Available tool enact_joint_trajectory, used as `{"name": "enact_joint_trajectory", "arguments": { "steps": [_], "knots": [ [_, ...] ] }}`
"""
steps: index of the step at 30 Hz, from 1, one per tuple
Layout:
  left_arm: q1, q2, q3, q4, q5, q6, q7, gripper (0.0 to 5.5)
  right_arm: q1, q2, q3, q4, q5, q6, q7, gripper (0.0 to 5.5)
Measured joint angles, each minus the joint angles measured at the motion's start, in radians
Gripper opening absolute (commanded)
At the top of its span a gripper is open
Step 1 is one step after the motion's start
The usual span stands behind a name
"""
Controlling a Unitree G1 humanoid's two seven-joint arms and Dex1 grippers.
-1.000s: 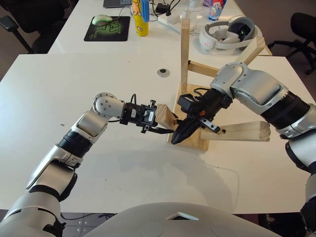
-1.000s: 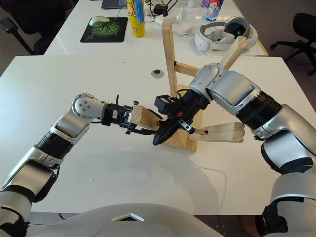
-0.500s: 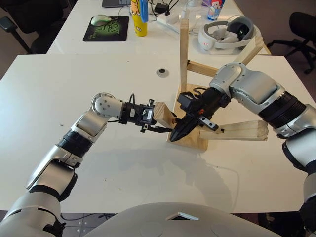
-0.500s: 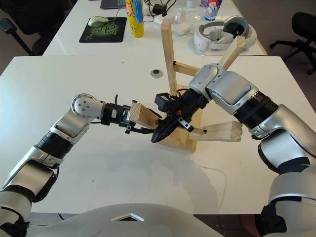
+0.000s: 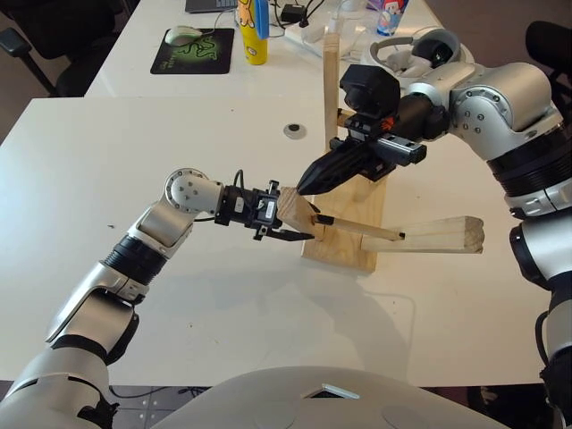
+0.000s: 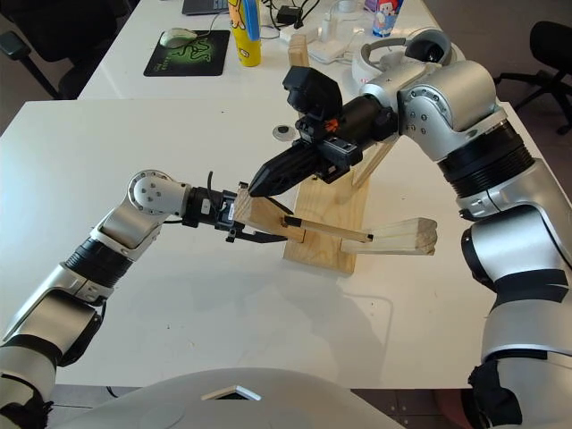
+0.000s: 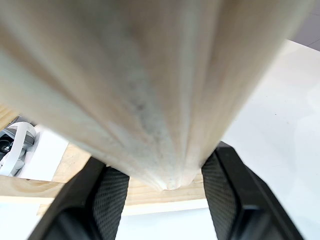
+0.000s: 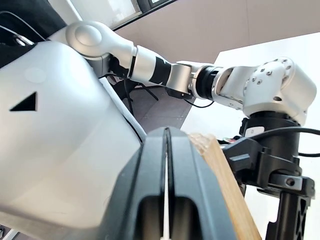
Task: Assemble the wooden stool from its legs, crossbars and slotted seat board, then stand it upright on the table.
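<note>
A leg (image 5: 299, 207) is clamped by the left gripper (image 5: 293, 223) at the left edge of the seat board (image 5: 344, 253); right gripper (image 5: 311, 184) held above, pinched closed.

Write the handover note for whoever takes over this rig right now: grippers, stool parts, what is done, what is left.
Left gripper: shut on the end of the near leg.
Right gripper: shut, holding nothing, hanging above the stool.
Parts: seat board is down on the table. A crossbar runs from the near leg to the right leg, which stands up from the board. The back leg points up.
Done: legs and crossbar look joined to the board.
Left: check the joints, then stand the stool upright.
</note>
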Motion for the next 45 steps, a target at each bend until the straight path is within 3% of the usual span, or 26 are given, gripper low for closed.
{"name": "enact_joint_trajectory", "arguments": {
  "steps": [5,10,16,20,24,30,39,45],
  "knots": [
    [0.004,0.000,0.004,0.001,-0.001,0.001,0.001,2.05,0.079,-0.042,0.174,0.013,-0.208,-0.239,0.001,0.00],
    [0.006,0.000,0.013,0.018,-0.014,0.030,0.009,2.05,0.075,-0.018,0.178,0.057,-0.275,-0.386,0.001,0.00],
    [0.006,-0.001,0.012,0.019,-0.014,0.026,0.010,2.05,0.053,-0.022,0.213,0.059,-0.271,-0.398,0.001,0.00],
    [0.007,0.000,0.014,0.019,-0.014,0.026,0.011,2.05,0.064,-0.002,0.180,0.099,-0.227,-0.310,0.001,0.00],
    [0.018,0.011,0.024,0.003,-0.009,0.027,0.018,2.05,0.065,0.059,0.047,0.211,-0.237,-0.209,-0.009,0.00],
    [0.033,0.012,0.024,-0.025,0.013,0.020,0.031,2.05,0.016,0.092,-0.028,0.236,-0.427,-0.301,-0.022,0.00],
    [0.041,0.013,0.026,-0.042,0.027,0.018,0.031,2.05,0.113,0.001,0.058,0.070,-0.428,-0.349,-0.016,0.00],
    [0.043,-0.001,-0.009,-0.079,0.029,-0.024,-0.001,2.05,0.157,-0.190,0.157,-0.166,-0.386,-0.380,-0.060,0.00]
  ]
}}
